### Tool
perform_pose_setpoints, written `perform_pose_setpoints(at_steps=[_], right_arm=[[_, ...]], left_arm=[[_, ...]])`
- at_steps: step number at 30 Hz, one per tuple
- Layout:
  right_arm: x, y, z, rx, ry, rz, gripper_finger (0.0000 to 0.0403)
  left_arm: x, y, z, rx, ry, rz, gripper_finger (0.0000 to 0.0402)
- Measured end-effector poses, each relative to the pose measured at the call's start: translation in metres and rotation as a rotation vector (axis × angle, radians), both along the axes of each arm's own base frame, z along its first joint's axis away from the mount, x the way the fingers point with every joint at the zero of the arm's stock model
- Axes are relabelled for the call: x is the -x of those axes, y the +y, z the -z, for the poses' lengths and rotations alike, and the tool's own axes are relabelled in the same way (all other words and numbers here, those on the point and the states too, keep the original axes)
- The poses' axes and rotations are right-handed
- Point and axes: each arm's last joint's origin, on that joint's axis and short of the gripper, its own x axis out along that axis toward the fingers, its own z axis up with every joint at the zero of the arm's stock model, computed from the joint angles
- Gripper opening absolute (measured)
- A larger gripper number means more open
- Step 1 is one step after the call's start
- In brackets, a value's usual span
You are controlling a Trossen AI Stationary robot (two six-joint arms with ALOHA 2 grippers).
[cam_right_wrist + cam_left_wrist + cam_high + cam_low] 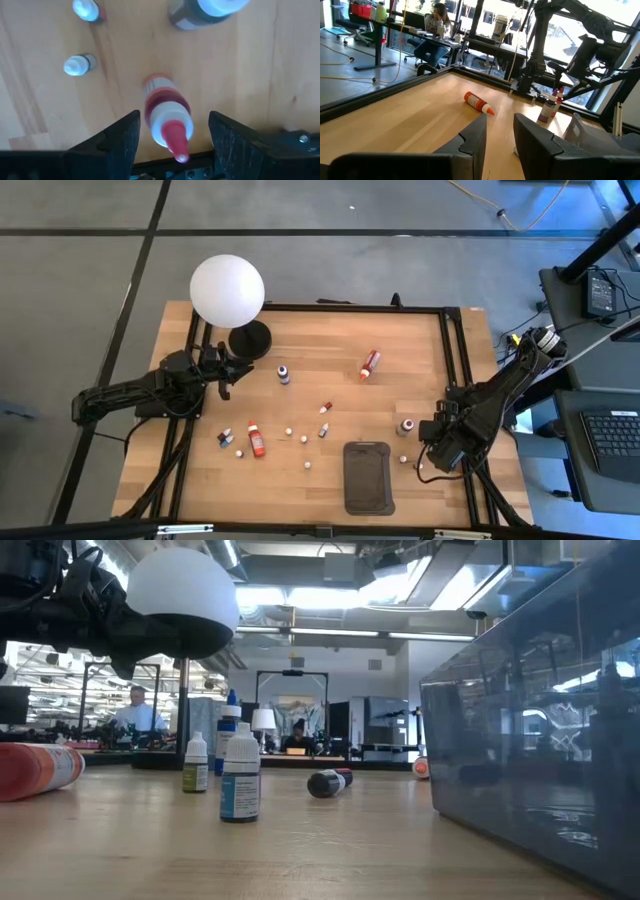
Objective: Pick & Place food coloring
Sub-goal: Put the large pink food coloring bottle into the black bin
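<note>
Near the front edge of the tabletop, right of centre: a dark grey tray. Every food coloring bottle in sight stands or lies on the wood outside it.

Scattered across the middle of the tabletop:
- An orange bottle on its side toward the back edge.
- A dark blue bottle upright, left of it.
- A red bottle lying toward the front left, with small white-capped ones around it.
- At the back-left corner, a white globe lamp.

Right arm bent in from the right edge, wrist pointing straight down close to the tray's right side. Right gripper spread wide, above an upright red-tipped bottle with a gap on either side, so gripping nothing. Other capped bottles on the wood nearby.

Left arm stretched in from the left edge, beside the lamp base. Left gripper parted only narrowly, with nothing between the fingers.

Seen from the left wrist: the orange bottle ahead and the right arm beyond it. Seen from table height: the tray wall looming at the right, a white-capped bottle upright in front, and a person in the room behind.
</note>
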Motion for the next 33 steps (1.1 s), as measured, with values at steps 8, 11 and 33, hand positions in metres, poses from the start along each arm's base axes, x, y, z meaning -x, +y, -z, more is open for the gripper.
perform_pose_setpoints(at_steps=[8, 11, 33], right_arm=[[0.000, 0.000, 0.000, -0.007, -0.001, 0.028, 0.0237], [0.001, 0.000, 0.002, -0.016, 0.006, 0.049, 0.0237], [0.000, 0.001, 0.010, -0.030, 0.001, -0.004, 0.0178]], left_arm=[[0.000, 0.000, 0.000, 0.000, 0.000, 0.000, 0.0091], [0.000, 0.000, 0.000, 0.000, 0.000, 0.000, 0.0093], [0.000, 0.000, 0.000, 0.000, 0.000, -0.002, 0.0091]])
